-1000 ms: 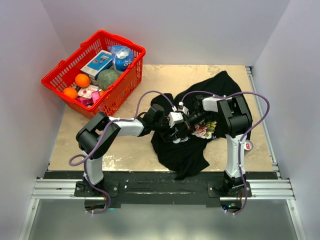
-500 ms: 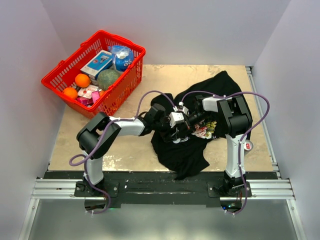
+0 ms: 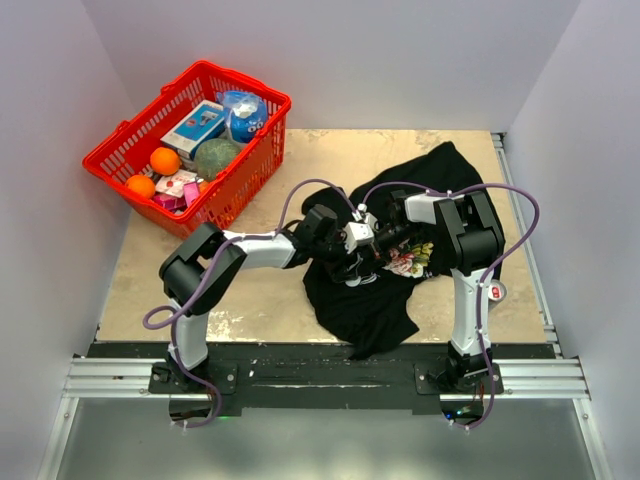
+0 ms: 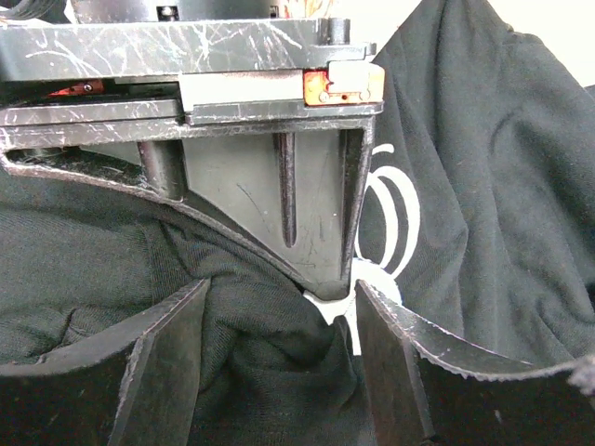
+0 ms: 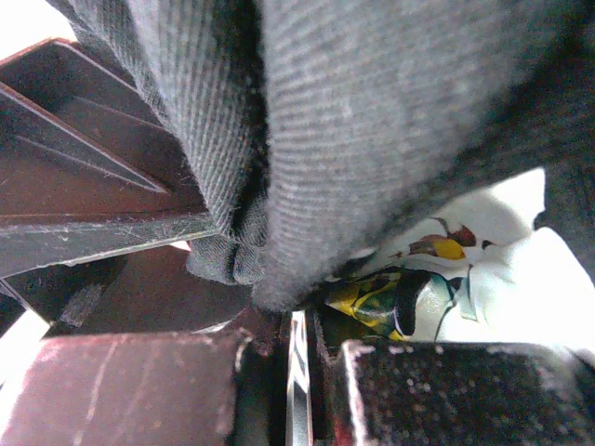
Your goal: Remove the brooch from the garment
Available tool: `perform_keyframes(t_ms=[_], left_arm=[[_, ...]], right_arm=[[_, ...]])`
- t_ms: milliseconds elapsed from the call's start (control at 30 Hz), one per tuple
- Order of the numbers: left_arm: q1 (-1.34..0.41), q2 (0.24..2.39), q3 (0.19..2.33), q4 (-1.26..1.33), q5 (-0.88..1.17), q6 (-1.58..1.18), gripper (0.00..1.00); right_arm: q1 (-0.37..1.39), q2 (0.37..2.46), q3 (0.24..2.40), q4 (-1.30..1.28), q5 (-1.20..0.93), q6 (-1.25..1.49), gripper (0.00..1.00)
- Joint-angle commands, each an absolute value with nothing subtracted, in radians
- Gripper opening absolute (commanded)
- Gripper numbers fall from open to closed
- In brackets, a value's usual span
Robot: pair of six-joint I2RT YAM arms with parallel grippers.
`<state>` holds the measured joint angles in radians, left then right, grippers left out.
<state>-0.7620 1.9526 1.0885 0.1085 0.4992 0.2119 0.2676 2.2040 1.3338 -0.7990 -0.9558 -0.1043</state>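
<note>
Left arm edged right since a second ago — left gripper now close against right gripper over middle of black T-shirt. Left jaws spread wide, straddling raised fold of fabric, not clamped on it. Right jaws pressed together, pinching bunch of shirt cloth just beside floral print. T-shirt crumpled on table, right of centre. Blue brooch cannot be made out in any view — where it sits cannot be told. Red basket of groceries far left, well apart.
</note>
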Motion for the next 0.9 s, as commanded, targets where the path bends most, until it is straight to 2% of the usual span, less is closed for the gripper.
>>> perform_keyframes(t_ms=[0, 133, 400, 600, 867], left_arm=[[-0.793, 2.025, 1.057, -0.040, 0.468, 0.212, 0.66], [-0.727, 1.896, 0.970, 0.130, 0.623, 0.143, 0.69], [-0.637, 1.769, 1.089, 0.032, 0.758, 0.112, 0.70], [-0.531, 1.727, 1.169, -0.066, 0.756, 0.141, 0.70], [-0.457, 1.692, 1.215, -0.040, 0.649, 0.153, 0.69]], right_arm=[[0.278, 2.278, 1.321, -0.584, -0.658, -0.160, 0.00], [0.278, 2.257, 1.307, -0.568, -0.658, -0.161, 0.00], [0.282, 2.086, 1.298, -0.491, -0.631, -0.089, 0.00], [0.302, 2.020, 1.293, -0.459, -0.575, -0.054, 0.00], [0.364, 1.850, 1.259, -0.328, -0.396, -0.008, 0.00]])
